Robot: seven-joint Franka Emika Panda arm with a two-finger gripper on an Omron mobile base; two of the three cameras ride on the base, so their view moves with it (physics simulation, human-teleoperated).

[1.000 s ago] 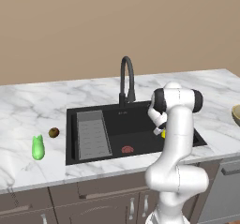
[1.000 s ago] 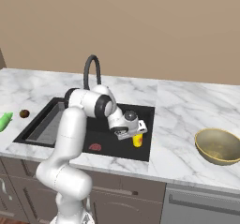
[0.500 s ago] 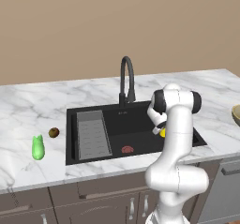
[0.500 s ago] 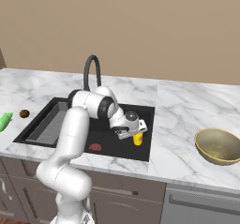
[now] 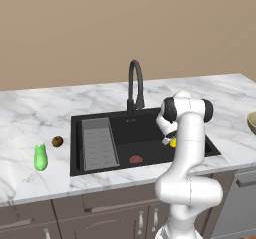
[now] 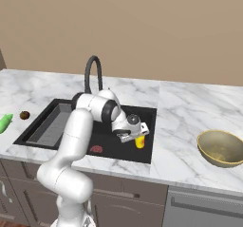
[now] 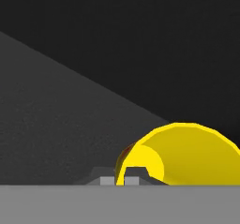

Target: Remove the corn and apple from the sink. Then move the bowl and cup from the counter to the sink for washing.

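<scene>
Reaching into the sink (image 5: 150, 133) in the left base view, the arm lowers its gripper (image 5: 169, 138) at the basin's right end, with the yellow cup (image 5: 173, 142) just under the hand; finger spacing cannot be told from this side. Corn (image 5: 40, 157) and apple (image 5: 57, 141) lie near each other on the counter (image 5: 30, 118), left of the sink. A ribbed drain rack (image 5: 99, 143) fills the basin's left part; a flat reddish item (image 5: 135, 159) lies on the basin floor near the front wall. The black faucet (image 5: 135, 83) stands behind the basin. The bowl (image 5: 251, 123) shows at the right edge.

Right base view: the gripper (image 6: 134, 136) is down inside the sink (image 6: 66, 126), its fingers just above the cup (image 6: 139, 141), which sits low near the basin's right wall. Bowl (image 6: 220, 147) rests on the counter (image 6: 180, 112), well apart to the right. Corn (image 6: 4, 122) and apple (image 6: 24, 115) lie at the far left. The reddish item (image 6: 96, 149) lies beside the arm.

Hand view: the cup (image 7: 187, 155) appears tilted, its open mouth toward the camera, against the dark sink (image 7: 93, 78) walls; the gripper's fingertips (image 7: 122, 176) sit at its rim.
</scene>
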